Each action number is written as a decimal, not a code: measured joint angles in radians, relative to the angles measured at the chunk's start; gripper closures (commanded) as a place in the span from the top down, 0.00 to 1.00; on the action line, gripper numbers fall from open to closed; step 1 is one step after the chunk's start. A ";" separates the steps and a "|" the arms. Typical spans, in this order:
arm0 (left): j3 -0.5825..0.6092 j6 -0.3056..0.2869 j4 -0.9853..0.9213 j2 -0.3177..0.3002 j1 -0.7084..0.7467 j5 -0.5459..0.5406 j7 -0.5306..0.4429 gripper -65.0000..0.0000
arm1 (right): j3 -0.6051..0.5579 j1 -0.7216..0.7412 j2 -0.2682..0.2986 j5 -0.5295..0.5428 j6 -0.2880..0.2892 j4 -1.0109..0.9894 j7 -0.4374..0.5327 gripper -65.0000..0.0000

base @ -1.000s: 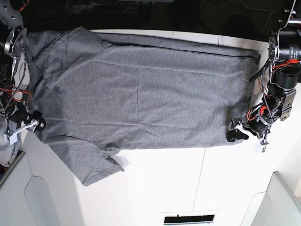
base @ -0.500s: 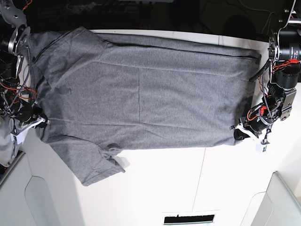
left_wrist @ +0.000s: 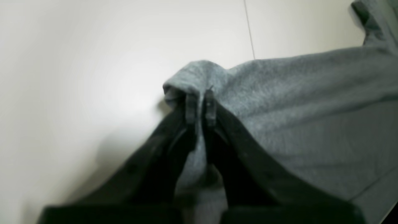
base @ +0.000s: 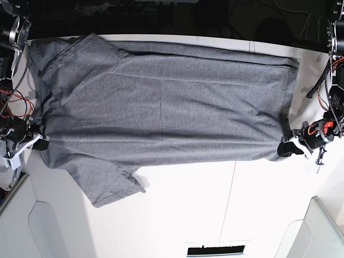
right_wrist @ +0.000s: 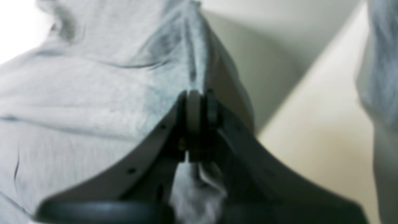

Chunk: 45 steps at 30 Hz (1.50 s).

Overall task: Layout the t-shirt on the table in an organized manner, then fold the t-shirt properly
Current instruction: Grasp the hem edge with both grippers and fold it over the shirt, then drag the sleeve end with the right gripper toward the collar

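The t-shirt (base: pixel 161 107) lies spread flat across the white counter (base: pixel 215 209), its hem toward 3 o'clock in the base view and its collar end toward 9 o'clock, with one short sleeve pointing down to about 7 o'clock. The left hand (base: pixel 287 149), at the 3 o'clock side of the base view, is now clamped on the lower hem corner; its wrist view shows the two black fingers (left_wrist: pixel 191 109) pressed nearly together with a small hump of grey cloth (left_wrist: pixel 279 118) pinched between them, the bare counter (left_wrist: pixel 93 62) with its thin dark seam beyond. A second ago this hand stood spread beside that corner and sat further in toward the centre; since then it has drawn outward toward 3 o'clock, and the hem edge looks pulled straighter. The right hand (base: pixel 36 141), at 9 o'clock, has likewise gone from spread to closed on the shoulder-side edge of the cloth; its own camera shows the fingers (right_wrist: pixel 192 112) together with a ridge of grey fabric (right_wrist: pixel 93 93) rising from them. The shirt body now shows a taut crease between the two hands, and the lower sleeve lies flatter against the counter.
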 measured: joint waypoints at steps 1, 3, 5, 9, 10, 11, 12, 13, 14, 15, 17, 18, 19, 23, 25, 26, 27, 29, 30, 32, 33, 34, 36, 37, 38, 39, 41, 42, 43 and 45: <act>0.001 0.000 0.045 -0.014 0.028 -0.007 0.024 0.00 | 0.000 -0.032 0.006 0.014 0.001 0.024 -0.003 0.00; 0.002 0.000 0.129 -0.037 0.077 -0.035 0.051 0.00 | 0.002 -0.087 0.010 0.026 0.003 0.073 -0.011 0.00; 0.002 -0.002 0.200 -0.061 0.119 -0.051 0.068 0.00 | 0.004 -0.129 0.011 0.042 0.007 0.118 -0.010 0.00; 0.003 -0.002 0.270 -0.083 0.187 -0.066 0.076 0.00 | 0.027 -0.188 0.019 0.053 0.007 0.164 0.000 0.00; 0.004 -0.002 0.270 -0.082 0.200 -0.066 0.079 0.00 | 0.027 -0.201 0.019 0.047 0.006 0.165 -0.002 0.00; 0.004 -0.001 0.270 -0.077 0.211 -0.061 0.081 0.00 | 0.027 -0.217 0.019 0.047 0.006 0.164 -0.003 0.00; 0.004 0.000 0.270 -0.074 0.219 -0.059 0.082 0.00 | 0.027 -0.229 0.017 0.045 0.006 0.164 -0.005 0.00; 0.004 0.000 0.270 -0.069 0.222 -0.060 0.082 0.00 | 0.027 -0.240 0.015 0.044 0.006 0.163 -0.009 0.09; 0.004 -0.001 0.270 -0.066 0.222 -0.061 0.082 0.00 | 0.027 -0.244 0.013 0.043 0.004 0.163 -0.010 0.24; 0.004 0.000 0.270 -0.065 0.220 -0.063 0.080 0.00 | 0.027 -0.246 0.013 0.043 -0.008 0.163 -0.010 0.39; 0.004 0.000 0.270 -0.064 0.218 -0.064 0.062 0.00 | 0.027 -0.245 0.014 0.047 -0.015 0.164 -0.005 0.57; 0.004 0.000 0.270 -0.063 0.219 -0.064 0.059 0.00 | 0.031 -0.244 0.013 0.046 -0.016 0.164 -0.006 0.60; 0.004 0.000 0.270 -0.062 0.219 -0.063 0.059 0.00 | 0.038 -0.244 0.013 0.049 -0.016 0.164 -0.006 0.59; 0.004 0.000 0.270 -0.058 0.219 -0.062 0.059 0.00 | 0.117 -0.237 0.010 0.112 -0.018 0.164 0.009 0.59; 0.004 0.000 0.270 -0.058 0.219 -0.060 0.059 0.00 | 0.166 -0.212 0.011 0.146 -0.021 0.163 0.030 0.59; 0.004 0.000 0.270 -0.058 0.219 -0.058 0.059 0.00 | 0.182 -0.195 0.012 0.159 -0.024 0.163 0.032 0.59; 0.004 0.000 0.270 -0.058 0.219 -0.058 0.059 0.00 | 0.191 -0.174 0.011 0.161 -0.024 0.163 0.036 0.59; 0.004 0.000 0.270 -0.058 0.219 -0.059 0.058 0.00 | 0.191 -0.130 0.006 0.156 -0.025 0.163 0.039 0.59; 0.004 0.000 0.270 -0.058 0.219 -0.059 0.057 0.00 | 0.183 -0.111 -0.002 0.151 -0.026 0.163 0.042 0.59; 0.004 0.000 0.270 -0.058 0.219 -0.059 0.056 0.00 | 0.153 -0.076 -0.024 0.103 -0.030 0.163 0.046 0.59; 0.004 0.000 0.270 -0.058 0.220 -0.060 0.056 0.00 | 0.131 -0.059 -0.037 0.066 -0.035 0.158 0.054 0.59; 0.004 0.000 0.270 -0.058 0.221 -0.060 0.056 0.00 | 0.102 -0.041 -0.049 0.031 -0.046 0.143 0.071 0.59; 0.004 0.000 0.270 -0.058 0.224 -0.059 0.056 0.00 | 0.036 0.003 -0.077 -0.063 -0.084 0.083 0.127 0.59; 0.004 0.000 0.270 -0.058 0.225 -0.059 0.057 0.00 | 0.001 0.023 -0.090 -0.120 -0.103 0.041 0.165 0.59; 0.004 0.000 0.270 -0.058 0.226 -0.056 0.060 0.00 | -0.031 0.043 -0.101 -0.168 -0.127 -0.007 0.207 0.59; 0.004 0.000 0.270 -0.058 0.227 -0.057 0.064 0.00 | -0.059 0.060 -0.109 -0.204 -0.151 -0.057 0.244 0.59; 0.004 0.000 0.270 -0.058 0.227 -0.056 0.076 0.00 | -0.105 0.089 -0.116 -0.243 -0.190 -0.158 0.297 0.59; 0.004 0.000 0.270 -0.058 0.227 -0.055 0.078 0.00 | -0.117 0.099 -0.114 -0.246 -0.196 -0.203 0.312 0.59; 0.004 0.000 0.270 -0.058 0.227 -0.056 0.079 0.00 | -0.122 0.106 -0.113 -0.240 -0.193 -0.240 0.356 0.59; 0.004 0.000 0.270 -0.058 0.227 -0.059 0.078 0.00 | -0.126 0.130 -0.108 -0.242 -0.192 -0.288 0.353 0.59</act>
